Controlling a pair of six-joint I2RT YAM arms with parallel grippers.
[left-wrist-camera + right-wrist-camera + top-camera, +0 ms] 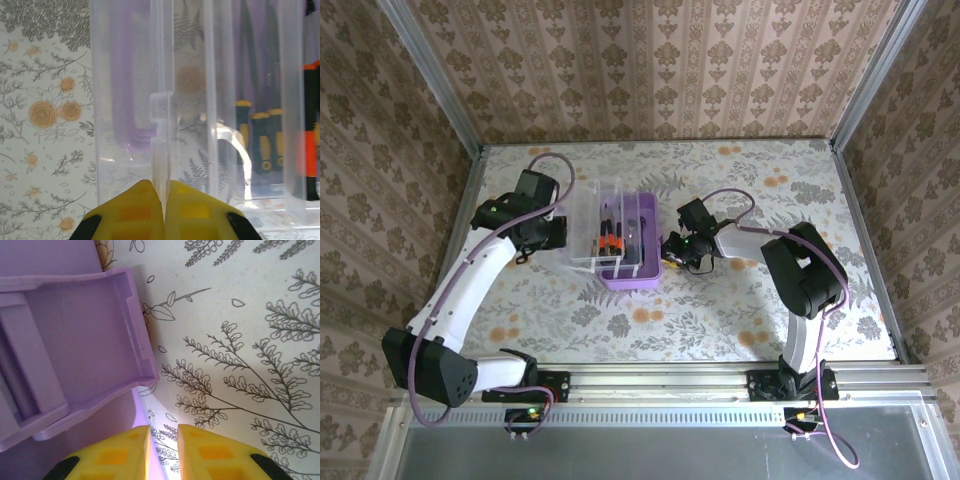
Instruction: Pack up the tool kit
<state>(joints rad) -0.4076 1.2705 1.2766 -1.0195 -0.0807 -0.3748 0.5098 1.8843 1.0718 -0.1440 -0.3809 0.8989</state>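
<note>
Top view: purple case (pixel 645 272) mid-table, clear lid (pixel 590 225) standing open on its left, tools (pixel 610 240) inside. My left gripper (pixel 556 232) at lid, right gripper (pixel 672 250) at case's right side. Floral table (pixel 750 300), patterned walls (pixel 650 70) all round.

Left wrist: fingers (pixel 135 215) pinched shut on lid edge. I judge closing step; next I swing lid over case.

Right wrist: jaws nearly together beside purple latch (pixel 80 340); can't tell if holding anything.

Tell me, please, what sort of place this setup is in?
Likely a staged robot test cell rather than a home: an aluminium rail at the near edge, metal corner posts, and wallpaper-patterned panels boxing in a floral tabletop.
</note>
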